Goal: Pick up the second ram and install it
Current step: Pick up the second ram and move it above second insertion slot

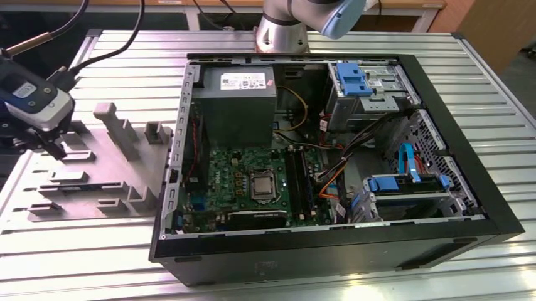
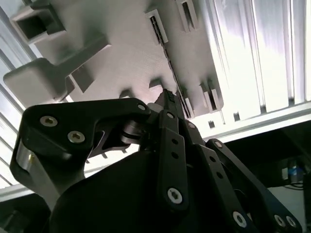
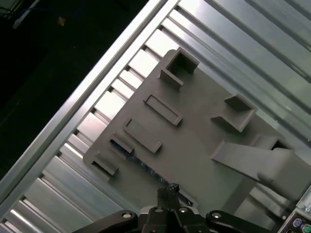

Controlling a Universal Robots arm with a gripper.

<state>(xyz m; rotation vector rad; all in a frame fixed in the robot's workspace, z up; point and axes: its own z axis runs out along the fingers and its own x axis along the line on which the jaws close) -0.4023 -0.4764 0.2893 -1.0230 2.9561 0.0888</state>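
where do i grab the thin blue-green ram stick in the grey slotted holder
Probably grip the blue-green ram stick by its exposed long top edge, mid-length, coming straight down. It stands on edge in the grey slotted holder, so only that edge is free.

A slatted aluminium table [image 1: 92, 257] carries 2 things side by side. Toward the exterior view's left lies a grey fixture plate [image 1: 105, 179] with raised posts and shallow pockets. Just beside it, toward the exterior view's right, lies an open black computer case [image 1: 352, 248]. Inside, a grey power supply [image 1: 238, 94] sits at the far end and a green motherboard [image 1: 230, 172] lies nearer the camera, with a square silver processor [image 1: 263, 184] near its middle. A blue drive bracket [image 1: 352, 78] sits in the far corner. What looks like a bundle of orange and black wires [image 1: 335, 172] runs beside the board.
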